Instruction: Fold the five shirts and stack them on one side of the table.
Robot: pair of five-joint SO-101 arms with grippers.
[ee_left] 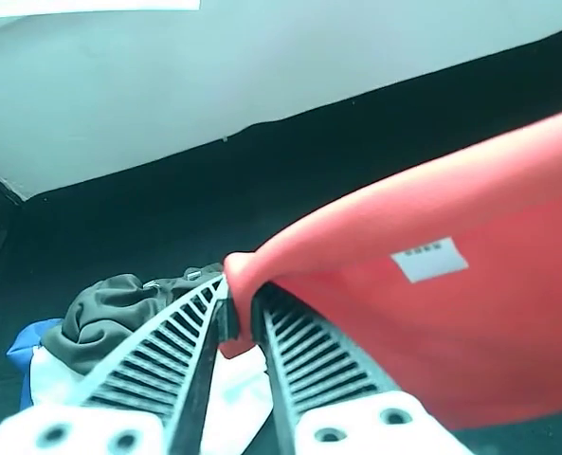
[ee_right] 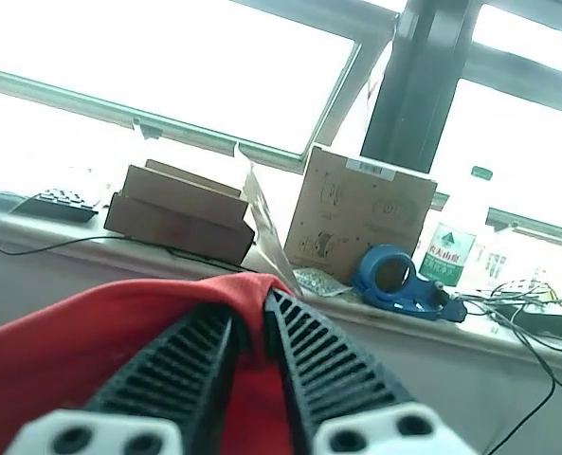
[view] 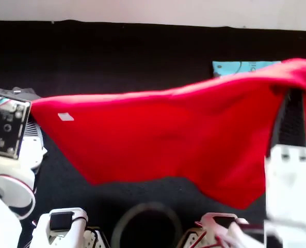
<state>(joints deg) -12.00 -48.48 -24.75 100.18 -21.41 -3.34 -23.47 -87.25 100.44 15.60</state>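
Red smooth shirt, stretched wide over black surface; ribbed left jaws and right jaws both clenched on its ends.

1. A white wall is running along the top of the high view, above the black table.
2. Daylight is pouring through windows; cardboard boxes are sitting on the sill.
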